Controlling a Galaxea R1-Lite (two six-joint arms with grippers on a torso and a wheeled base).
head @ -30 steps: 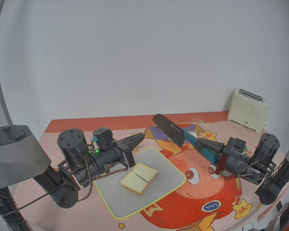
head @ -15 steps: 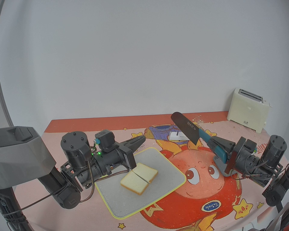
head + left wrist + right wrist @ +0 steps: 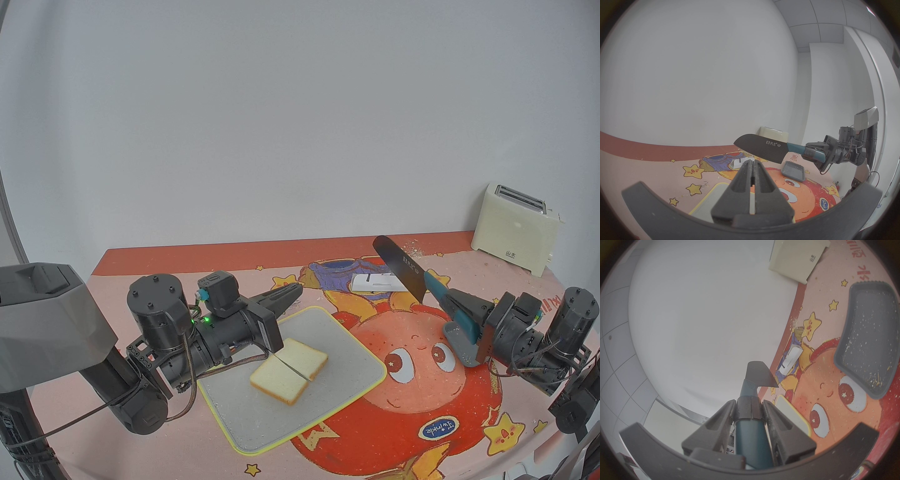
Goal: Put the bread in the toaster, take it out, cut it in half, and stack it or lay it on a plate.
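Gripping knife [image 3: 403,267] handle, R tool [image 3: 451,310] clamped, L tool [image 3: 290,292] closed empty by halved bread [image 3: 289,370], wrist view adds tray [image 3: 870,340].

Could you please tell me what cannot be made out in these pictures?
Head view: grey tray mostly hidden behind right claw and knife handle.
Head view: toaster slots too foreshortened to see inside.
Left wrist view: cutting board largely blocked by shut left claw.
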